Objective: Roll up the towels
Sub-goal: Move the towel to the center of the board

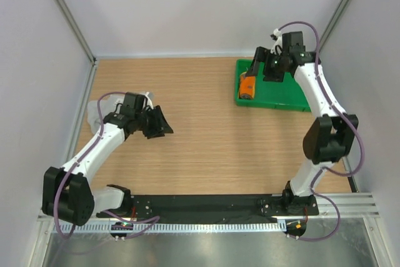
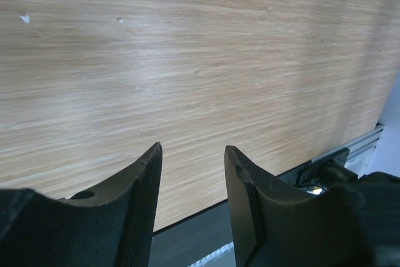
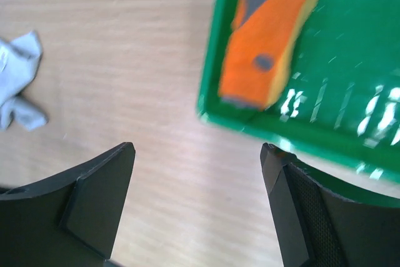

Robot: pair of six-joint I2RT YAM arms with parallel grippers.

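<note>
Wooden tabletop (image 1: 206, 136), pale grey walls (image 1: 187, 4), orange towel (image 1: 248, 85) in green tray (image 1: 275, 96)

No text, label, brand, number or sign can be read anywhere in these views.

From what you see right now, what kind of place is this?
Most likely a robotics lab test cell: a wooden table closed in by plain white panels, two robot arms bolted at its near edge, and a green tray holding an orange towel.
</note>
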